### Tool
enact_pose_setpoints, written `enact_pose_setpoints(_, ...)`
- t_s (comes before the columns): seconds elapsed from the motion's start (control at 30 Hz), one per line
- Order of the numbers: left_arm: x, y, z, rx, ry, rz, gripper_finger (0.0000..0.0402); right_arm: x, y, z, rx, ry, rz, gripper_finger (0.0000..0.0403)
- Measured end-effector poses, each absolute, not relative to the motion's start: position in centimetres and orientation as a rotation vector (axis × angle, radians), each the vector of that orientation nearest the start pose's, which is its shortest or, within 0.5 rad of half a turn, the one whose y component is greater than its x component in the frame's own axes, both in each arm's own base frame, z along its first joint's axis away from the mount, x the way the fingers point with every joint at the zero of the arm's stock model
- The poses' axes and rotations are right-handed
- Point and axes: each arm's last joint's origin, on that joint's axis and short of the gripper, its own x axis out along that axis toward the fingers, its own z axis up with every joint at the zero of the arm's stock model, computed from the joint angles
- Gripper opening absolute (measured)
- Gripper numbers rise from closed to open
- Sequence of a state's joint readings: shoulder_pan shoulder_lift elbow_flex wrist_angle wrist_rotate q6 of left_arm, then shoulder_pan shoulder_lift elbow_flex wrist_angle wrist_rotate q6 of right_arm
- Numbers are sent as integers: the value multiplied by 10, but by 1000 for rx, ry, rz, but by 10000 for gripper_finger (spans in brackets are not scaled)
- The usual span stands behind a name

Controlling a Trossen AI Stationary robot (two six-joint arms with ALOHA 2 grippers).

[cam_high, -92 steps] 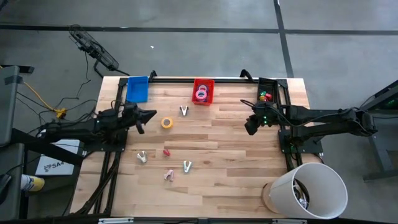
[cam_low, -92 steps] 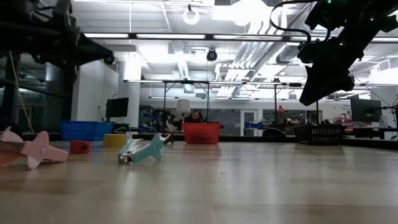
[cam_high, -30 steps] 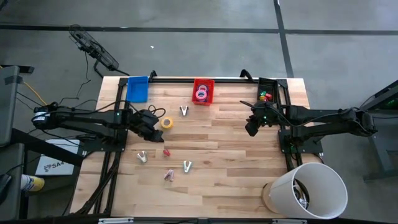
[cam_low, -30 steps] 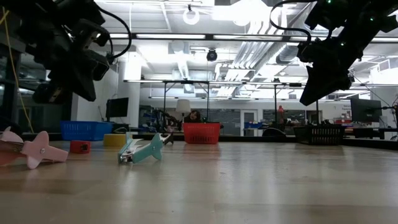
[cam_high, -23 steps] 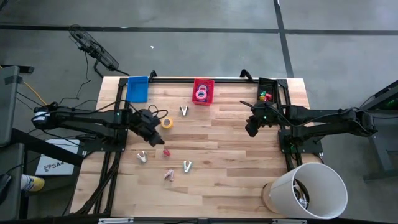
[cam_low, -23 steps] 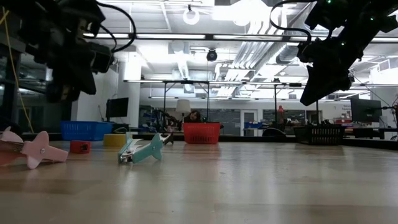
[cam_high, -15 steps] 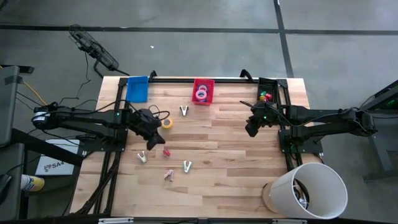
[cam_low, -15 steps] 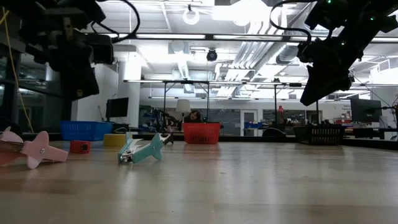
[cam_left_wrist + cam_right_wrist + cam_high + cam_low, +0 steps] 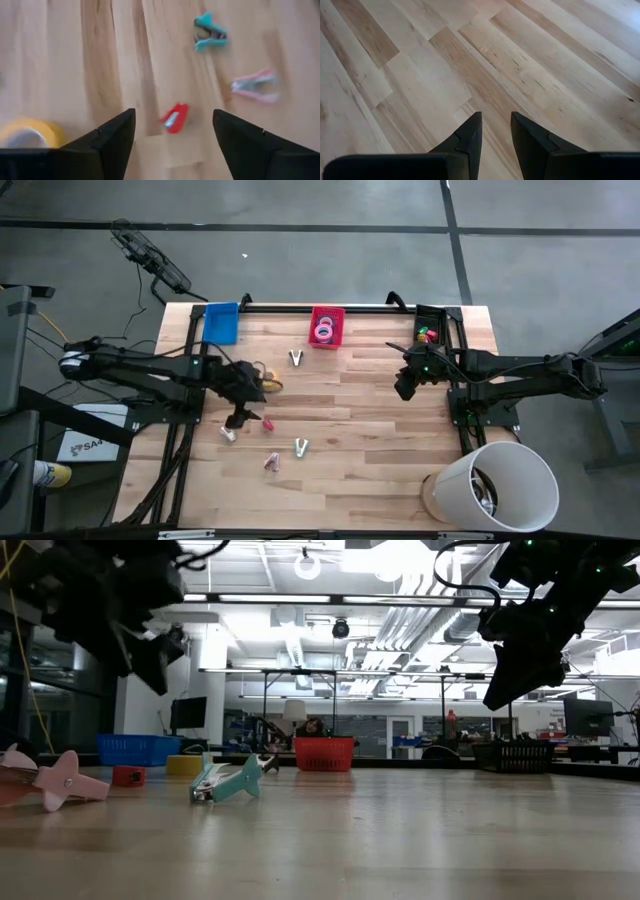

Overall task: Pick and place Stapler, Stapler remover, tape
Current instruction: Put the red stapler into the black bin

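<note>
Left wrist view shows us the left gripper (image 9: 172,132) with its fingers spread wide apart, nothing between them, above a small red stapler (image 9: 174,118). A yellow tape roll (image 9: 31,133) is cut off by one finger at lower left; a teal stapler remover (image 9: 209,32) sits upper right, a blurred pink one (image 9: 254,85) at right. In the high view we find this gripper (image 9: 242,405) left of centre, partly covering the yellow roll (image 9: 270,384). The red bin (image 9: 325,327) at top centre holds pink tape (image 9: 322,332). The right gripper (image 9: 494,131) hangs over bare wood at centre right, fingers slightly apart, holding nothing.
</note>
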State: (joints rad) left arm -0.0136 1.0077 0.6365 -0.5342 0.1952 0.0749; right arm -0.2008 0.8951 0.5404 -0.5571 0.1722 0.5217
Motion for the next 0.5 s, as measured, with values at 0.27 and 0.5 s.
enact_pose_setpoints(0.27,215,-25,208,234,1126,-364,264,160,-37,204,506,812,-555,94)
enact_pose_setpoints(0.5,227,-36,191,413,1142,-439,264,160,-37,204,506,812,-555,94)
